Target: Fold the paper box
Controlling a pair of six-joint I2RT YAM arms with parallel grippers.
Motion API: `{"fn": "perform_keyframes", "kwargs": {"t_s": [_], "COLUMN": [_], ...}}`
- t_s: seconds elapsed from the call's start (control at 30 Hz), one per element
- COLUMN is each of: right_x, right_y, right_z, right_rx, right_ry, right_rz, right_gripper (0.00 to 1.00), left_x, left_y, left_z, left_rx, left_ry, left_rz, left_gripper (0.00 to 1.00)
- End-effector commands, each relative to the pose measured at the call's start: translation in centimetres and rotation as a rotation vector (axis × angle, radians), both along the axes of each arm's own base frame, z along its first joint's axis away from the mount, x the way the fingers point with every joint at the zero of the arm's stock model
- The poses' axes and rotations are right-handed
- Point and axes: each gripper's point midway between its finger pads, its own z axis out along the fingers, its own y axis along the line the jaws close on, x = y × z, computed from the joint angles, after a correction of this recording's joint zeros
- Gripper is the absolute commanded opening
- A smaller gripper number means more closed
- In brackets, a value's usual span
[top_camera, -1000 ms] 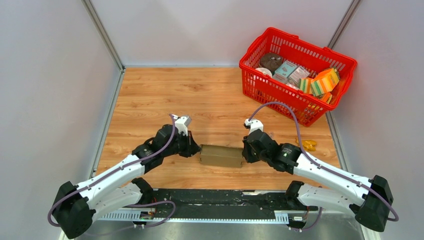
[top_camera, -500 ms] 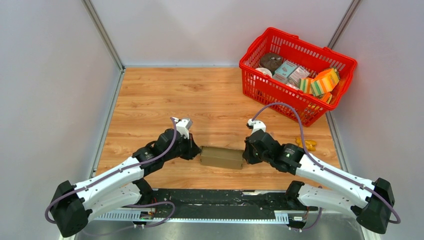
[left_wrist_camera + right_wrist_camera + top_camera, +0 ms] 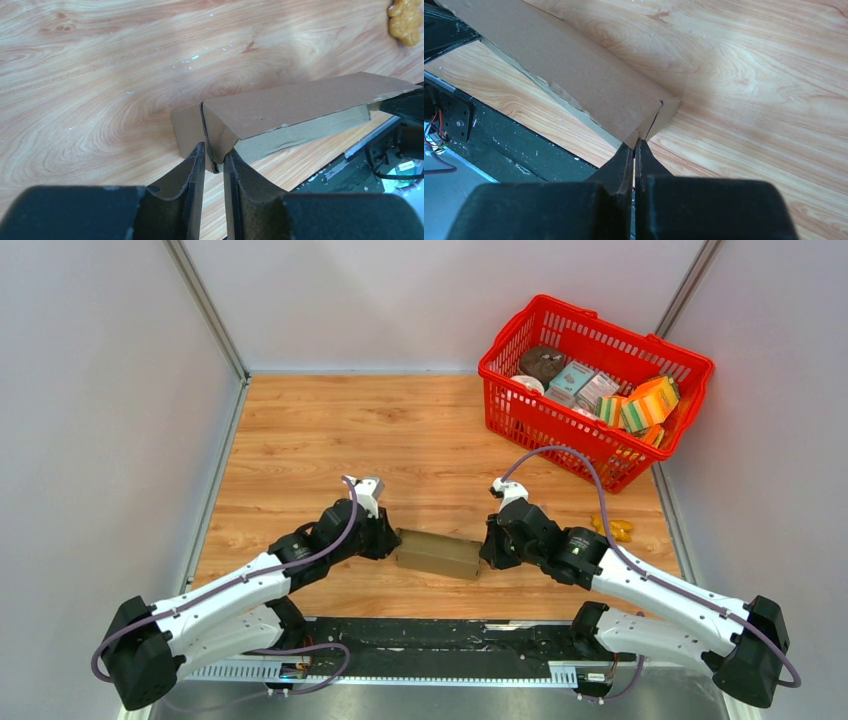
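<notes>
While the paper box [image 3: 438,553] lies near the near edge of the bench [image 3: 330,430], about midway along it, the left claw [image 3: 214,152] stands narrowly open at one end and the right claw [image 3: 635,145] is closed against the other. Wide wood stretches to the far edge, and a red basket [image 3: 596,325] fills the far right corner.

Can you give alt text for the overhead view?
A brown cardboard box lies on a wooden table, with the left tool and right tool at its ends. A red basket of packages stands in the far right corner.
</notes>
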Motion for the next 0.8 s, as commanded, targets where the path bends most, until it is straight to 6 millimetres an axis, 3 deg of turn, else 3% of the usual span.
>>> {"fn": "perform_keyframes", "kwargs": {"t_s": [0.0,0.37,0.6,0.77], "right_x": [0.4,0.8,0.3,0.3], "right_y": [1.1,1.2,1.4,1.9], "right_z": [1.4,2.6,2.4,3.5], "right_rx": [0.074,0.111,0.150,0.232], "right_ry": [-0.043,-0.040,0.024,0.035], "right_rz": [0.023,-0.036,-0.092,-0.120], "right_gripper": [0.00,0.00,0.00,0.00], "left_x": [0.5,0.5,0.2,0.1], "left_y": [0.4,0.9,1.5,1.4], "left_z": [-0.4,-2.1,-3.1,-3.1], "left_rx": [0.036,0.088,0.139,0.149], "left_ry": [-0.007,0.020,0.029,0.018], "left_rz": [0.023,0.053,0.069,0.066], "left_gripper": [0.28,0.09,0.07,0.07]}}
